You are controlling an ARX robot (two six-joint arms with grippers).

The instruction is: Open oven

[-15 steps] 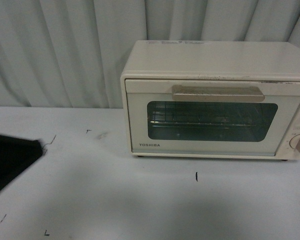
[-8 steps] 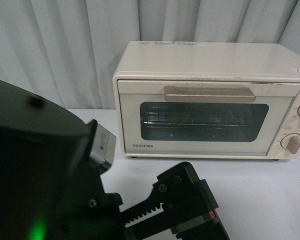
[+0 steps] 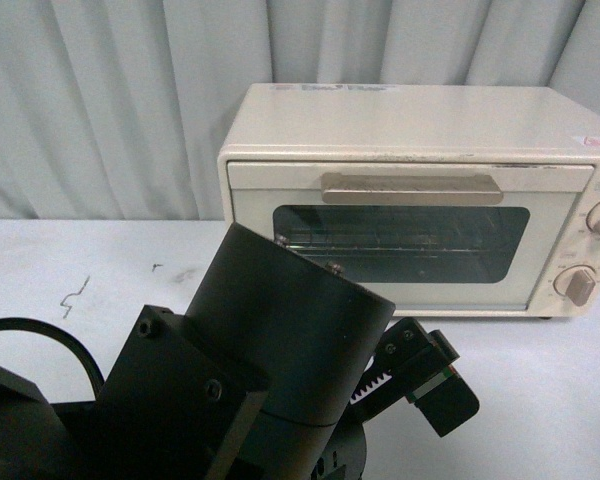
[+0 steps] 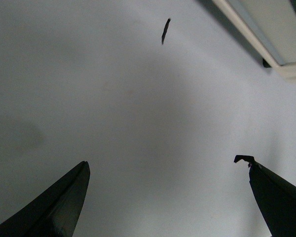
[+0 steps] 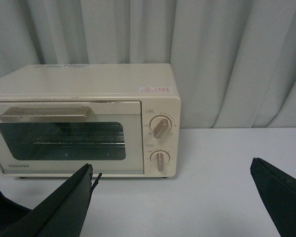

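The cream-white TOSHIBA oven (image 3: pixel 410 130) stands on the table at the back right, its glass door shut and its beige bar handle (image 3: pixel 410 188) across the top of the door. My left arm (image 3: pixel 280 340) fills the near left foreground. My left gripper (image 4: pixel 165 163) is open and empty over bare table, with the oven's bottom edge (image 4: pixel 266 24) just beyond it. My right gripper (image 5: pixel 171 165) is open and empty, well back from the oven (image 5: pixel 84 84). It faces the oven's handle (image 5: pixel 44 114) and two round knobs (image 5: pixel 160 127).
The white table (image 3: pixel 540 400) runs in front of the oven. A grey curtain (image 3: pixel 130 100) hangs behind it. Small black pen marks lie on the tabletop (image 4: pixel 165 30). Part of the left gripper's black housing (image 3: pixel 435 385) sits in front of the oven door.
My left arm has swung up and across the front view, and now covers the near left of the table. The oven door has stayed shut.
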